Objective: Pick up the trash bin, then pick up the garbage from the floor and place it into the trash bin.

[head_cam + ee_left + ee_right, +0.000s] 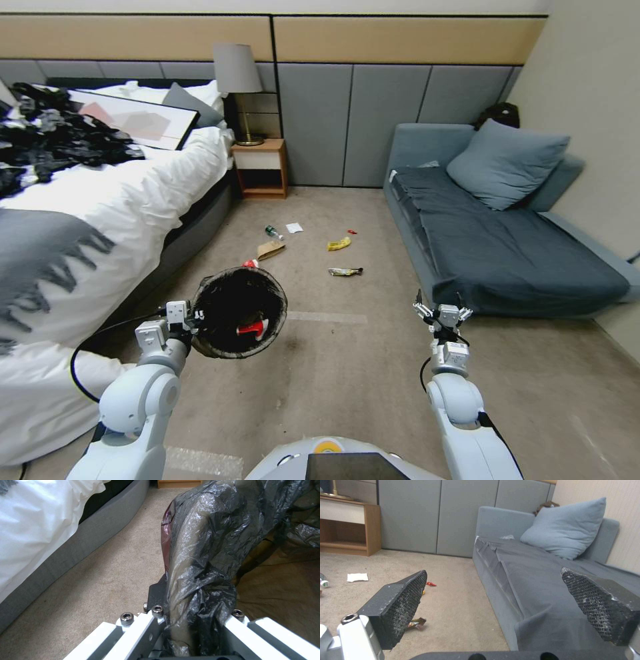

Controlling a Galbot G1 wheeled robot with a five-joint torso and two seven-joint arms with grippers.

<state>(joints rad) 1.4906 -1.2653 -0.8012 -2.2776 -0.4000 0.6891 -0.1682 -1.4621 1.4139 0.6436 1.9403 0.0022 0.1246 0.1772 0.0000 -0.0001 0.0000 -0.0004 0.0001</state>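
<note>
From the head, the left pincer clamps the rim of the trash bin, holding it off the floor and tipped so its mouth faces up and toward the robot — a red scrap already lies inside — while garbage lies scattered well ahead of both pincers. In the left wrist view the fingers pinch the bin's black bag liner against the wall. In the right wrist view the right pincer hangs released, pads wide apart, a wrapper just beyond them — free, I judge, for picking.

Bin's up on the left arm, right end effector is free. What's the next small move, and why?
Probably roll forward toward the dark snack packet: it is the closest litter, the right end effector hangs open, and the left end effector holds the trash bin by its rim.
</note>
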